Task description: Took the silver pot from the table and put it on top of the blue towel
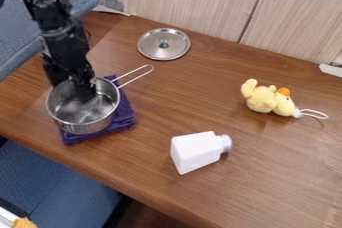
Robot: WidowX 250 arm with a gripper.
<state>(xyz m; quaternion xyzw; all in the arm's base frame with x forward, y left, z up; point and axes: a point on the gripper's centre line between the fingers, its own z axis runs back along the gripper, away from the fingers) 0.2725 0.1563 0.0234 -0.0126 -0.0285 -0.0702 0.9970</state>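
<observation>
At the left, the black gripper (85,92) hangs down into the silver pot (83,124); whether it is wide, narrow or clamped on the wall cannot be told. The pot seems to rest on the blue towel (125,116), so the arm should rise straight, never dragging the wire handle (152,68) sideways.

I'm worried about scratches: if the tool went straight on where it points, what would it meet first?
Likely the floor of the silver saucepan; the tool points down into it, though depth is hard to judge.
</observation>
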